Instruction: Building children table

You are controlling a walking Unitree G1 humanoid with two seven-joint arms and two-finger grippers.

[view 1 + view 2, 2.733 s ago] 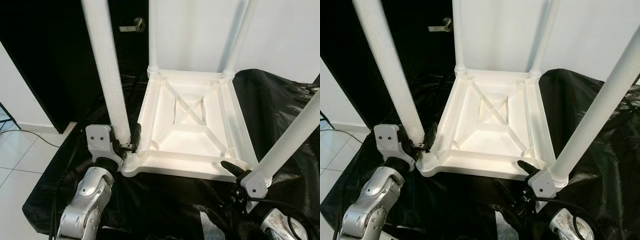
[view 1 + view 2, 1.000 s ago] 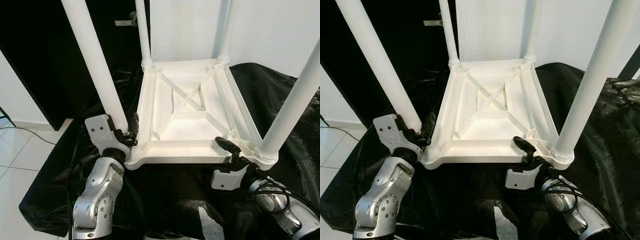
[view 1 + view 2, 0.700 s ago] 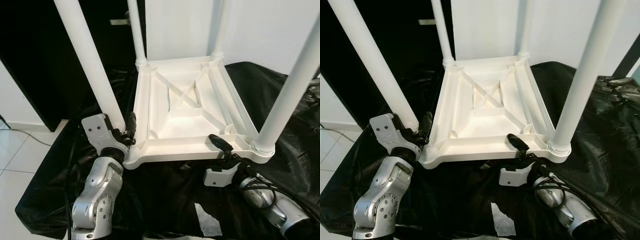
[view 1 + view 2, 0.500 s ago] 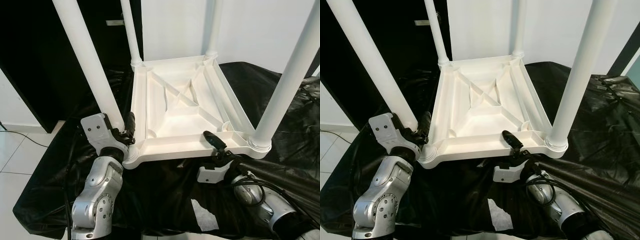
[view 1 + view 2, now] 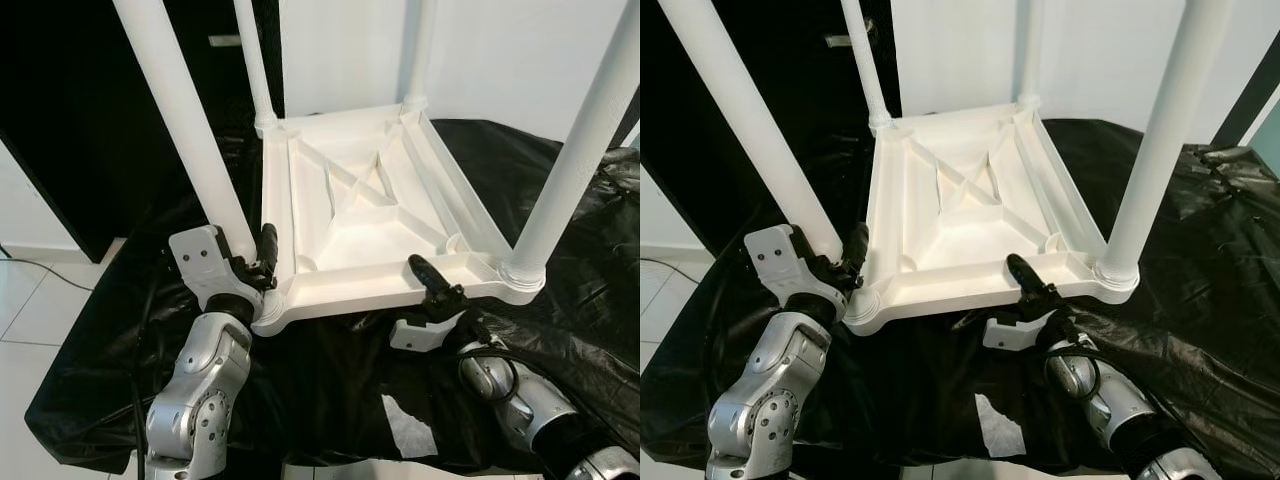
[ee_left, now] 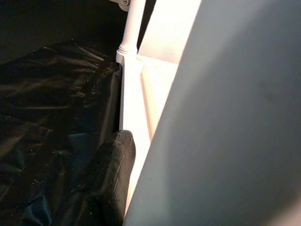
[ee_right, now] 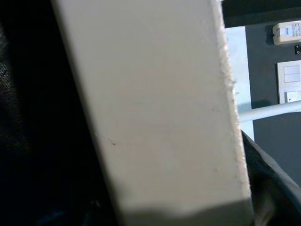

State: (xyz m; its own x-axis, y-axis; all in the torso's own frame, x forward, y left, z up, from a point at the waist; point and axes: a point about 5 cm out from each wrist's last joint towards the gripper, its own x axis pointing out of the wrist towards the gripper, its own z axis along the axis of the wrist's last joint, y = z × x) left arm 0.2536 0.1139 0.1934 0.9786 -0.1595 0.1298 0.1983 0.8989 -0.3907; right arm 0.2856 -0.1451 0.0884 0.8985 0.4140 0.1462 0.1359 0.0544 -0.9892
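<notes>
Left gripper [image 5: 258,262] is pinching the near-left leg [image 5: 185,130] at its base, 8 o'clock of the upturned white table [image 5: 370,225]; unchanged over the last few seconds. Right gripper [image 5: 432,287] has let go of the near-right leg [image 5: 570,165], which now stands seated in its corner socket at 4 o'clock. It has dropped to the front rim around 6 o'clock, pinching the edge: one finger over the rim, the rest hidden. Table sits on the black sheet [image 5: 330,380], all four legs up. Assembly looks done; flipping upright likely next.
</notes>
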